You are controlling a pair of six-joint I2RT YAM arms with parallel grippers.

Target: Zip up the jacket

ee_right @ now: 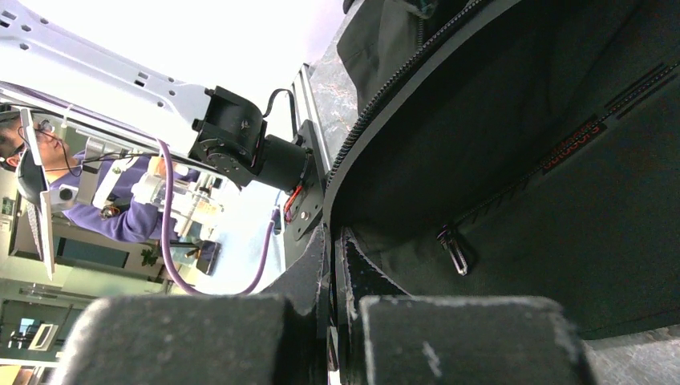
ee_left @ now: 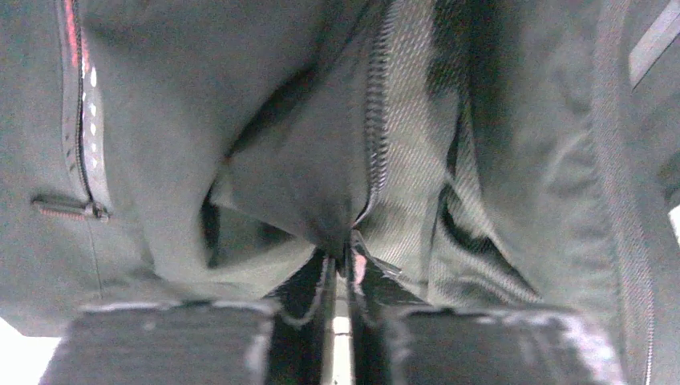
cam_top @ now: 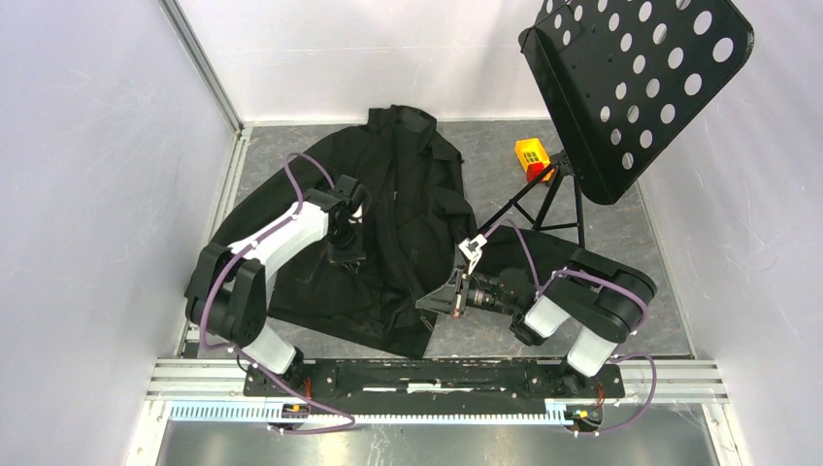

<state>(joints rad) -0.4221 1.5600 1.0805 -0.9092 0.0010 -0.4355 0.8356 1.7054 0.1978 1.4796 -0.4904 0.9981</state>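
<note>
Two pinches on jacket (cam_top: pixel 408 194) — left claw (ee_left: pixel 341 265) at zipper (ee_left: pixel 375 120), right claw (ee_right: pixel 333 245) at edge — wrist views only

**Three Cameras on One Jacket**

The top external camera looked down from above and behind the bases. It stood far enough back to take in the table (cam_top: pixel 485 146), the left arm (cam_top: pixel 281 238), the right arm (cam_top: pixel 592 301) and the whole jacket (cam_top: pixel 408 194). The left wrist camera sat close behind the left gripper (ee_left: pixel 341 269), facing down onto the zipper fabric. The right wrist camera peered low past the right gripper (ee_right: pixel 333 249), across the jacket's edge toward the left arm. All three views shared the jacket.
</note>
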